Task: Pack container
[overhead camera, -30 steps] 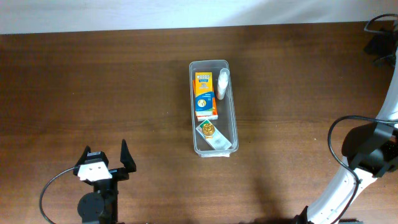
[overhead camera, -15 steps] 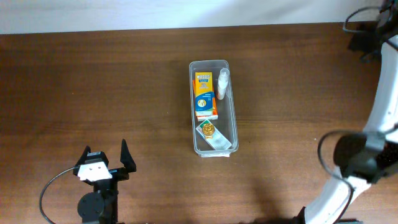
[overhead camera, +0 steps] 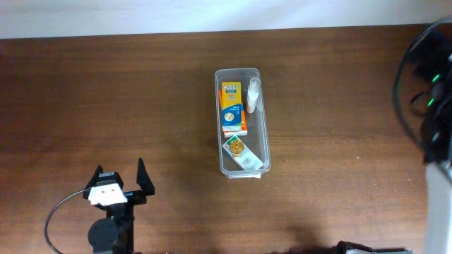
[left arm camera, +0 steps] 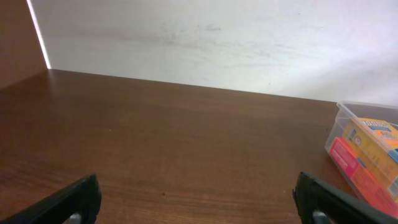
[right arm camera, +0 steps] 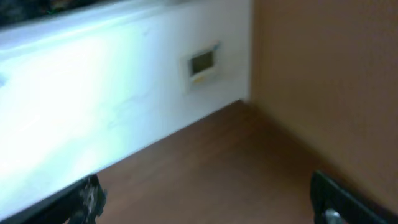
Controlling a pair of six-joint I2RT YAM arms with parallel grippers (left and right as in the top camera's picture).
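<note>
The container (overhead camera: 262, 131), a long clear plastic bin, stands at the table's middle. It holds an orange box (overhead camera: 233, 108), a white bottle (overhead camera: 253, 95) and a flat packet with a gold disc (overhead camera: 239, 147). My left gripper (overhead camera: 120, 178) is open and empty at the front left, far from the bin. In the left wrist view the jaws (left arm camera: 199, 202) are spread wide, with the container (left arm camera: 339, 124) and orange box (left arm camera: 368, 148) at the right edge. My right arm (overhead camera: 432, 99) is a raised blur at the right edge. Its jaws (right arm camera: 208, 202) are open and empty, facing a wall.
The right wrist view shows a white wall with a small panel (right arm camera: 202, 63) and a table corner. The dark wood table (overhead camera: 141, 106) ends at a white wall along the back.
The right arm has swung up along the right edge and now shows as a large blur. The left arm and the container's contents have not moved.
</note>
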